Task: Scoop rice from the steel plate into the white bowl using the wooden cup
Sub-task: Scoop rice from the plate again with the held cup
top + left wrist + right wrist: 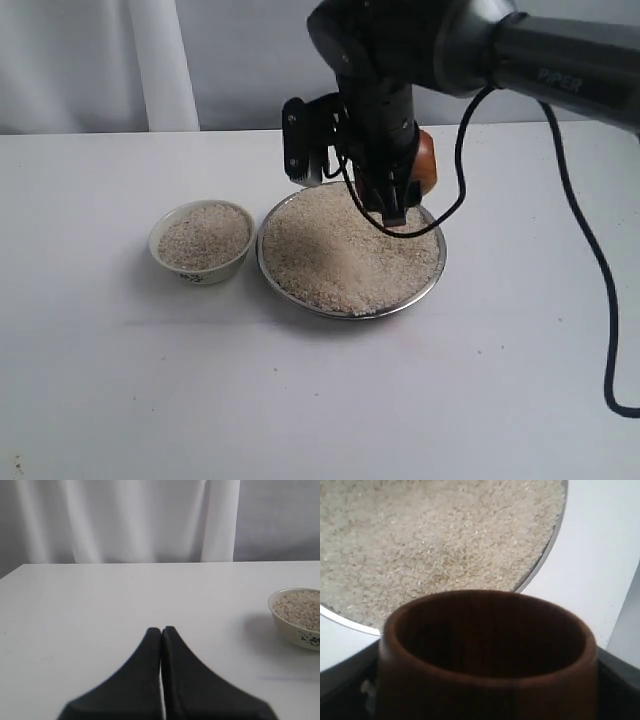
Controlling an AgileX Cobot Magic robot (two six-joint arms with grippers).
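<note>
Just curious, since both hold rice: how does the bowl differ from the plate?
The plate is wide and shallow; the bowl is much narrower and deeper. The plate is shiny metal; the bowl is white with dark markings. Both are round and filled with rice.

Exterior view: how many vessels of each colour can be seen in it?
Silver: 1, the steel plate
White: 1, the white bowl
Reddish-brown: 1, the wooden cup
Total: 3
</note>
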